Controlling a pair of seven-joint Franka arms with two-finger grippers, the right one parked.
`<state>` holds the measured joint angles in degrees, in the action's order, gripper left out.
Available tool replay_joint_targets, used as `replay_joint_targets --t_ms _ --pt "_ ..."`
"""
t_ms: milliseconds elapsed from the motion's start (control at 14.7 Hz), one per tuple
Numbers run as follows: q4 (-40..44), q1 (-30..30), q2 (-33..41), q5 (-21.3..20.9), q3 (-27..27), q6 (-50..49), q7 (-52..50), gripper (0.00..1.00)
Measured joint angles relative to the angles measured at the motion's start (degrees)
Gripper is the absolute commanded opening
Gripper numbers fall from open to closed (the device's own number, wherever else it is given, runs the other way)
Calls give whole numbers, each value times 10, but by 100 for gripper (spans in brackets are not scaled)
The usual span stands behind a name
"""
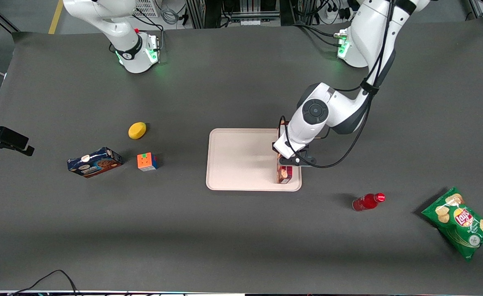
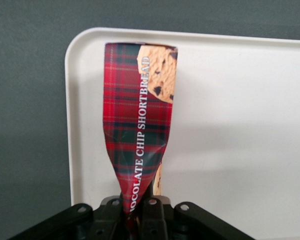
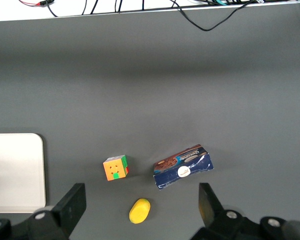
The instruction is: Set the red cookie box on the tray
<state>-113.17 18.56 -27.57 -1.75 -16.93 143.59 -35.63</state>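
The red cookie box [image 2: 137, 115], dark-red tartan with cookie pictures, is pinched near its middle between my gripper's fingers; the box is squeezed narrow there. My gripper [image 2: 136, 210] is shut on it. In the front view the gripper [image 1: 287, 162] hangs over the tray's end nearest the working arm, and the red cookie box [image 1: 284, 174] points down to the tray surface near the corner closest to the front camera. The cream-white tray [image 1: 241, 158] lies flat mid-table. Whether the box's lower end touches the tray [image 2: 240, 125] I cannot tell.
A red bottle [image 1: 368, 202] and a green chips bag [image 1: 460, 222] lie toward the working arm's end. A Rubik's cube [image 1: 147, 161], a dark-blue cookie box [image 1: 94, 162] and a yellow lemon [image 1: 137, 130] lie toward the parked arm's end.
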Motion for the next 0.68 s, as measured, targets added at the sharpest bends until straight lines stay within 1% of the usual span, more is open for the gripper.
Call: replay_joint_targets --t_ms 68,136,204,272,408,476,544,612,680 --pt "0 1 -2 0 0 0 -4 0" --pt "0 1 -2 0 0 0 -5 6" --pt "0 1 -3 0 0 0 -6 23" --pt "0 1 -3 0 0 0 -7 33" --pt "0 1 -3 0 1 0 -9 43" --pt "0 1 -3 0 1 0 -10 53" --pt "1 1 -3 0 1 0 -11 80" --pt "1 1 -3 0 1 0 -11 100" --pt "1 1 -3 0 2 0 -12 100"
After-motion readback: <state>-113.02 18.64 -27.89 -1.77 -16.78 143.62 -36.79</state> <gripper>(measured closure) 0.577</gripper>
